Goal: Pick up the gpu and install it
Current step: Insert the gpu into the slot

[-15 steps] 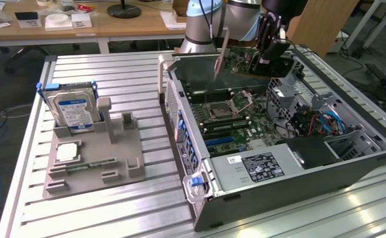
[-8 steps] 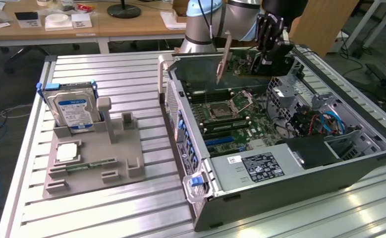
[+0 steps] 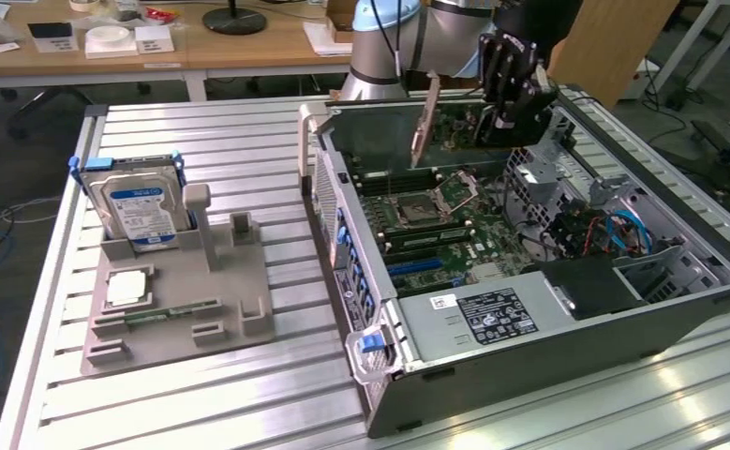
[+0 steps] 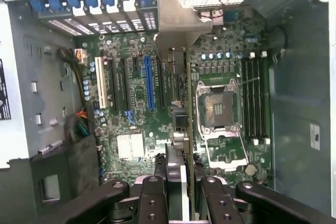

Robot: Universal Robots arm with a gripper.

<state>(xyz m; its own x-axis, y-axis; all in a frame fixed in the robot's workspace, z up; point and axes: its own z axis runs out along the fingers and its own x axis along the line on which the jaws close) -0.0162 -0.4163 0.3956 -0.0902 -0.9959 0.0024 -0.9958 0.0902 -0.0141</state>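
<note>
The gpu [image 3: 454, 131] is a thin green card with a silver end bracket [image 3: 424, 122]. It hangs upright over the far end of the open computer case [image 3: 664, 309]. My black gripper [image 3: 511, 111] is shut on the card's upper edge. In the wrist view I see the gpu [image 4: 184, 129] edge-on between my fingers [image 4: 153, 200], and its bracket [image 4: 178, 22] points toward the case's rear slot openings. The card is above the motherboard [image 4: 131, 124], beside the blue expansion slot [image 4: 148, 82] and apart from it.
A grey fixture [image 3: 177, 300] on the exterior view's left holds a hard drive [image 3: 140, 211], a square chip [image 3: 127, 286] and a memory stick [image 3: 152, 317]. Inside the case are the CPU socket [image 3: 421, 206], the power supply [image 3: 490, 314] and cables [image 3: 603, 234]. A wooden desk [image 3: 252, 42] stands behind.
</note>
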